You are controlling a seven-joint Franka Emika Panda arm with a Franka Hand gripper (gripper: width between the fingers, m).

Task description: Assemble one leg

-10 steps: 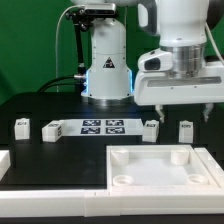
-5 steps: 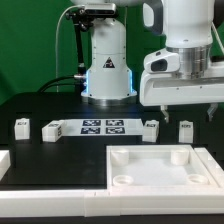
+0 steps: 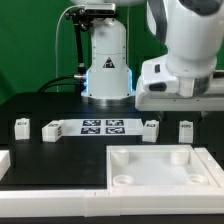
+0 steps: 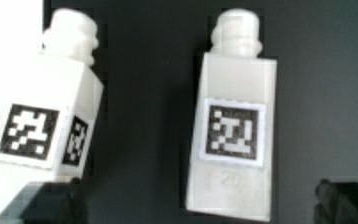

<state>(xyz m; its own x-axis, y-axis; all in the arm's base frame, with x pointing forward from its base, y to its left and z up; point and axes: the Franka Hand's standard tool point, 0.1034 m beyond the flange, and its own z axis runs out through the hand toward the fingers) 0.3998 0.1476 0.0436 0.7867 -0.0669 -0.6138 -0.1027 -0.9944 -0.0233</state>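
fingers [image 4: 354, 198] apart, empty | above leg [image 4: 233, 130] and second leg [image 4: 60, 100] | both lying tag-up, not touching, on black tabletop [image 4: 149, 120] | panel [image 3: 150, 165] near them in exterior view

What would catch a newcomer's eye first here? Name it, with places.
The big white Franka arm fills the exterior view's upper right, its gripper hanging over two tagged legs, while the wide white panel with round corner holes lies in front. The wrist view is filled by two such legs lying side by side on the black table, tags up.
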